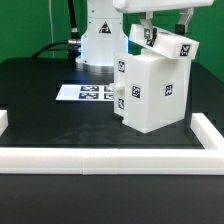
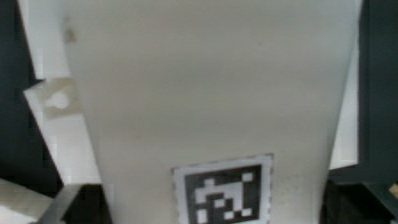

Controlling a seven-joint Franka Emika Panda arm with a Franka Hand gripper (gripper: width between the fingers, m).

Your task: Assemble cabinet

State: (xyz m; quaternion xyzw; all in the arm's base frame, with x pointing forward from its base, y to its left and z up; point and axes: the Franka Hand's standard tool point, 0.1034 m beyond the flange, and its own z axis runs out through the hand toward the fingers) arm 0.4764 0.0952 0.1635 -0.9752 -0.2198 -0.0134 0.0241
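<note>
Fingers (image 1: 150, 33) of the gripper (image 1: 163, 36) straddle a white marker block lying tilted on top of the cabinet (image 1: 150, 90), jaws spread wide around it. Black table (image 1: 40, 95) below, green backdrop behind. Marker board (image 1: 90, 93) lies flat at nine o'clock from the cabinet; white border rail (image 1: 100, 158) runs along six o'clock. Cabinet stands upright, directly under the gripper, mostly hidden behind the block in the wrist view (image 2: 196, 90).
</note>
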